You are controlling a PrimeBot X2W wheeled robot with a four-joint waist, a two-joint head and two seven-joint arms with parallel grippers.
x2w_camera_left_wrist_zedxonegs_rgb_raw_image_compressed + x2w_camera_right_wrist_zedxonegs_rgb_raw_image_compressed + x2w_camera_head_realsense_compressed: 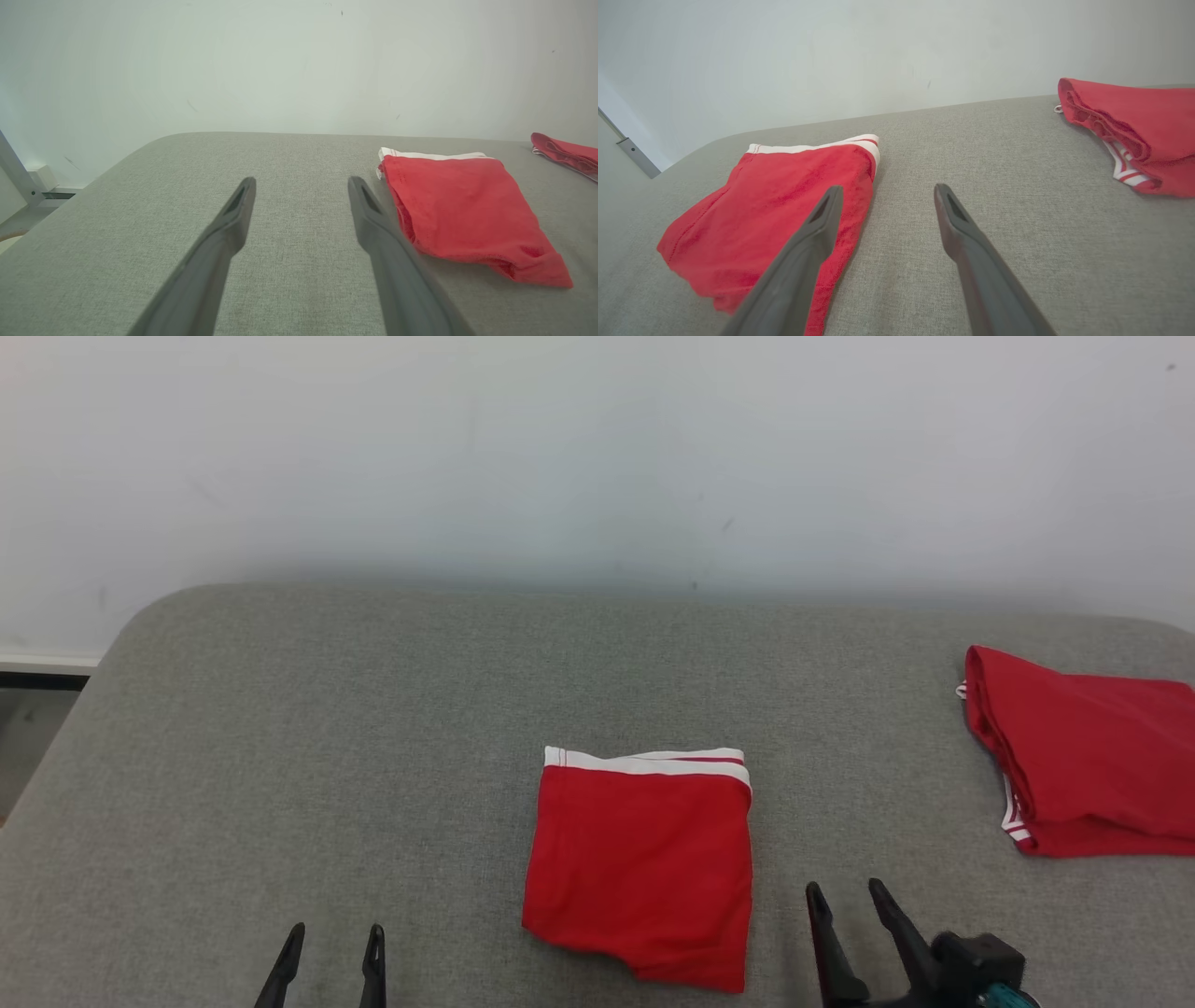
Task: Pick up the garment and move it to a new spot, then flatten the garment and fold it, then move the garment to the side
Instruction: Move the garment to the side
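1. While hovering over pad, holds nothing in left gripper; jaws wide apart.
2. Likewise at right gripper: spread wide, empty, just right of garment, not touching.
3. Between grippers, nearer the right: garment, red, folded into a rough square, white band at far edge, flat on pad's near middle.
4. Well apart at far right of pad: other garment, red, loosely folded, white trim showing.

Left tool and right tool bear slim, tapered dark-grey fingers.
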